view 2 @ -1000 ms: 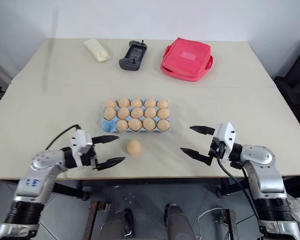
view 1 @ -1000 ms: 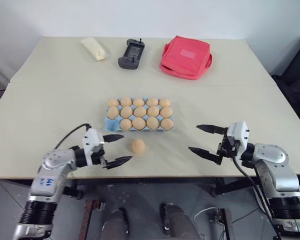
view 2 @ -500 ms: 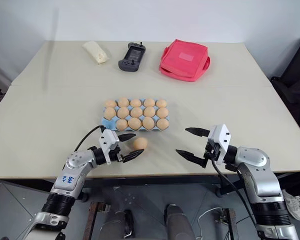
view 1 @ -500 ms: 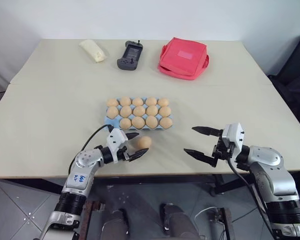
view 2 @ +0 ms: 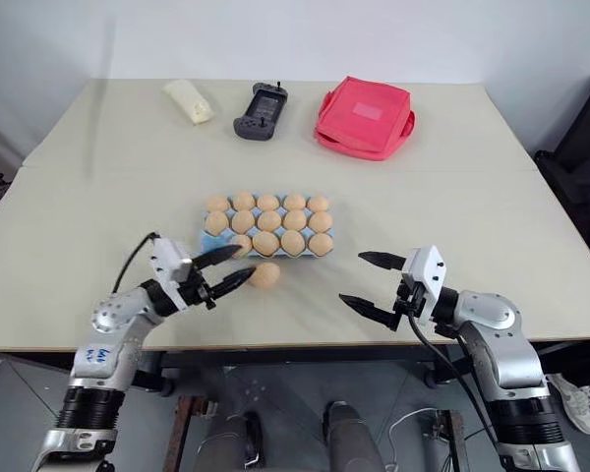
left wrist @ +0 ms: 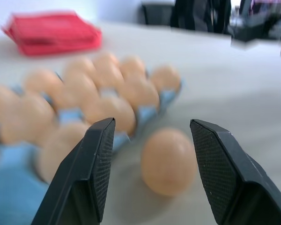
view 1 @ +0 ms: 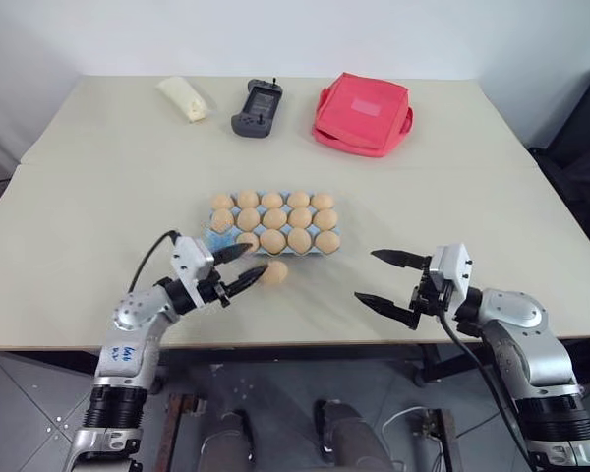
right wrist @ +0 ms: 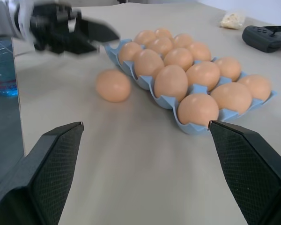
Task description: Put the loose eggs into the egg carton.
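Since the earlier frame, the left hand is narrowing its fingers and sitting just beside the loose egg, fingertips pointing at it. In the left wrist view the egg is lying between the two fingers with gaps on both sides, so the hand is partly spread and not pinching it. That egg is resting on the tabletop, just in front of the egg carton's near row. Every visible cup but the near-left one is holding an egg. The right hand is hovering well apart, fingers spread wide. A red pouch, a black handheld controller and a pale wrapped packet are lying at the far edge.
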Controlling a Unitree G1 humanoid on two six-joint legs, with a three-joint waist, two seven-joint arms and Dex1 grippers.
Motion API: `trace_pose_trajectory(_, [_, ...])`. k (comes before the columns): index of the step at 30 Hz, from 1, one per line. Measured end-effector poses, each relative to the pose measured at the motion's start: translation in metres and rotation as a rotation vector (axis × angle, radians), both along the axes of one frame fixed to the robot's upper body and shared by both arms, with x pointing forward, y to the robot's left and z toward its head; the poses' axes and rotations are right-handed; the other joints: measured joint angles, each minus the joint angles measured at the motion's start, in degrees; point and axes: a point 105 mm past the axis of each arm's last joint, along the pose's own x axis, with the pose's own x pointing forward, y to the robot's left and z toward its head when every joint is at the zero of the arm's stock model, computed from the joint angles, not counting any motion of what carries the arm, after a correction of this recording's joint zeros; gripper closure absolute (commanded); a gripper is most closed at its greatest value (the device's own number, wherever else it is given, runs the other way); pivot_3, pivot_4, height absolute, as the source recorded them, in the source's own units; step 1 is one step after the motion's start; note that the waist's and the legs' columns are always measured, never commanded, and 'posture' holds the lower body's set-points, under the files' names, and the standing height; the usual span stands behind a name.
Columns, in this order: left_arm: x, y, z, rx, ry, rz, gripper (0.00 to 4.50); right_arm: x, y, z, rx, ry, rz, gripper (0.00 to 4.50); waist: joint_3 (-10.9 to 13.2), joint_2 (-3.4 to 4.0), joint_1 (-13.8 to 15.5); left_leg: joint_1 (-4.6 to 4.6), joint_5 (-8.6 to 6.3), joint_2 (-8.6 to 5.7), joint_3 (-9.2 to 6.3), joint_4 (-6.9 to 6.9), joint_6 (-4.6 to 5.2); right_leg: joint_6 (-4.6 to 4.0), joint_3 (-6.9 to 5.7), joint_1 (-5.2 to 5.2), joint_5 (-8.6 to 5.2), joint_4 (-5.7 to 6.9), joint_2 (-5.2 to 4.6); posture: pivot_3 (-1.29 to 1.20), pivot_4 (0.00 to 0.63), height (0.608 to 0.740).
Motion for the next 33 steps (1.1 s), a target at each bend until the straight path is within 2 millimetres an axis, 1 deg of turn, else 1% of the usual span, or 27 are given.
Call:
trace_pose_trajectory(4, [0.015, 0.021, 0.015, 0.022, -0.037, 0.096, 1.83, 0.000, 0.000, 0.000, 0.000, 0.001, -0.001, 0.00, 0.0, 0.00, 0.0, 0.00, 0.00, -0.03, -0.01, 0.02, 0.01, 0.00, 0.01, 0.00, 0.00, -0.02, -0.01, 0.00, 0.150, 0.740])
trace_pose_trajectory(6, [0.023, 0.027, 0.015, 0.037, -0.043, 0.136, 1.83, 0.000, 0.001, 0.000, 0.002, 0.001, -0.001, 0.00, 0.0, 0.00, 0.0, 0.00, -0.02, -0.03, -0.01, 0.01, 0.03, 0.00, 0.02, 0.00, 0.00, -0.07, -0.02, 0.00, 0.150, 0.740])
trace_pose_trajectory(10, [0.039, 0.035, 0.015, 0.033, -0.041, 0.183, 1.83, 0.001, 0.001, 0.000, 0.008, 0.000, -0.002, 0.00, 0.0, 0.00, 0.1, -0.06, -0.07, -0.01, 0.02, -0.02, 0.06, 0.00, 0.01, -0.02, 0.00, -0.11, 0.00, 0.00, 0.150, 0.740])
trace_pose_trajectory(12, [0.039, 0.034, 0.019, 0.033, -0.058, 0.176, 1.83, 0.001, 0.002, 0.000, 0.009, 0.000, -0.003, 0.00, 0.0, 0.00, 0.0, -0.05, -0.13, 0.00, 0.10, -0.05, 0.07, 0.00, 0.06, -0.05, 0.00, -0.10, 0.01, 0.00, 0.150, 0.740])
trace_pose_trajectory(13, [0.038, 0.033, 0.019, 0.035, -0.059, 0.161, 1.83, 0.001, 0.002, 0.000, 0.010, 0.000, -0.004, 0.00, 0.0, 0.00, 0.0, -0.05, -0.14, 0.01, 0.11, -0.07, 0.06, 0.00, 0.06, -0.07, 0.00, -0.09, 0.02, 0.00, 0.150, 0.740])
trace_pose_trajectory(16, [0.022, 0.027, 0.007, 0.049, 0.003, 0.055, 1.27, 0.002, 0.002, 0.000, 0.011, -0.002, -0.011, 0.00, 0.0, 0.00, -0.1, -0.05, -0.22, 0.07, 0.18, -0.14, -0.02, -0.01, 0.10, -0.16, -0.01, -0.05, 0.10, 0.00, 0.150, 0.740])
trace_pose_trajectory(18, [0.011, 0.022, -0.001, 0.043, 0.056, -0.012, 0.65, 0.002, 0.002, 0.000, 0.012, -0.003, -0.015, 0.00, 0.0, 0.00, 0.0, -0.06, -0.22, 0.08, 0.16, -0.17, -0.03, -0.02, 0.08, -0.21, -0.02, -0.01, 0.11, 0.00, 0.150, 0.740])
trace_pose_trajectory(20, [0.002, 0.022, -0.004, 0.083, 0.075, -0.053, 0.02, 0.002, 0.002, 0.000, 0.012, -0.004, -0.016, 0.00, 0.0, 0.00, 0.0, -0.06, -0.23, 0.09, 0.15, -0.16, -0.05, -0.05, 0.09, -0.22, -0.04, 0.00, 0.12, 0.00, 0.150, 0.740])
trace_pose_trajectory(22, [-0.006, 0.023, -0.004, 0.131, 0.069, -0.082, 0.02, 0.002, 0.002, 0.000, 0.012, -0.004, -0.016, 0.00, 0.0, 0.00, 0.0, -0.04, -0.24, 0.07, 0.17, -0.15, -0.05, -0.06, 0.12, -0.21, -0.04, -0.01, 0.09, 0.00, 0.150, 0.740])
trace_pose_trajectory(25, [-0.009, 0.020, -0.010, 0.150, 0.079, -0.091, 0.02, 0.002, 0.002, 0.000, 0.012, -0.004, -0.016, 0.00, 0.0, 0.00, -0.1, -0.04, -0.25, 0.02, 0.17, -0.07, 0.00, -0.05, 0.16, -0.18, -0.03, -0.02, 0.00, 0.00, 0.150, 0.740])
trace_pose_trajectory(29, [-0.011, 0.003, -0.022, 0.186, 0.078, -0.134, 0.02, 0.002, 0.003, 0.000, 0.014, -0.003, -0.015, 0.00, 0.0, 0.00, 0.0, -0.04, -0.28, -0.04, 0.15, -0.05, 0.09, -0.05, 0.22, -0.14, -0.02, -0.08, -0.07, 0.00, 0.150, 0.740])
trace_pose_trajectory(31, [-0.012, -0.008, -0.031, 0.202, 0.087, -0.159, 0.02, 0.002, 0.003, 0.000, 0.016, -0.003, -0.014, 0.00, 0.0, 0.00, 0.0, -0.04, -0.32, -0.04, 0.13, -0.05, 0.14, -0.05, 0.26, -0.14, -0.02, -0.11, -0.07, 0.00, 0.150, 0.740])
trace_pose_trajectory(33, [-0.009, -0.016, -0.038, 0.199, 0.097, -0.163, 0.02, 0.002, 0.003, 0.000, 0.017, -0.002, -0.014, 0.00, 0.0, 0.00, 0.0, -0.05, -0.34, -0.02, 0.11, -0.05, 0.14, -0.05, 0.26, -0.16, -0.02, -0.12, -0.05, 0.00, 0.150, 0.740])
